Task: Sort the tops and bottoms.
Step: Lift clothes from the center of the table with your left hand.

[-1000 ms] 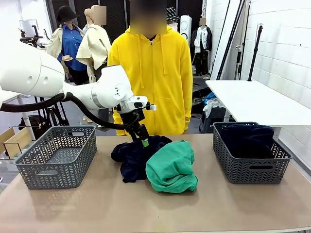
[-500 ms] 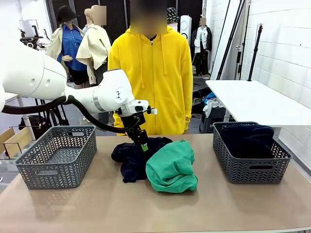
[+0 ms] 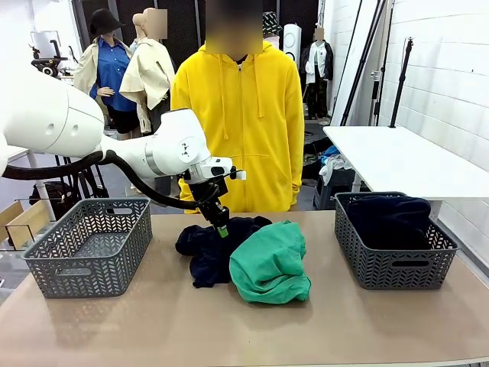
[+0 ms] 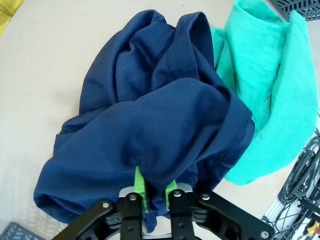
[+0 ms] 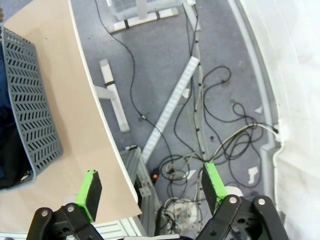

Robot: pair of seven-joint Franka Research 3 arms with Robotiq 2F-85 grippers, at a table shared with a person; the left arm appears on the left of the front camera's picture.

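A dark navy garment [image 3: 206, 252] lies crumpled at the middle of the table, touching a bright green garment [image 3: 269, 264] on its right. My left gripper [image 3: 221, 228] points down onto the navy bundle's far top. In the left wrist view its green pads [image 4: 139, 187] pinch a raised fold of the navy cloth [image 4: 150, 125], with the green cloth [image 4: 260, 85] beside it. Another dark garment [image 3: 388, 218] fills the right basket [image 3: 393, 267]. My right gripper [image 5: 152, 192] stands open with nothing between its fingers, above the floor beyond the table's edge.
An empty grey basket [image 3: 92, 256] stands at the table's left. A person in a yellow hoodie [image 3: 238, 122] stands at the far side, just behind the garments. The right basket's wall [image 5: 30, 100] shows in the right wrist view, to the left of cables on the floor.
The left gripper's fingers have come together on a fold of the navy garment, and the gripper shifted slightly. The garments and baskets lie as before.
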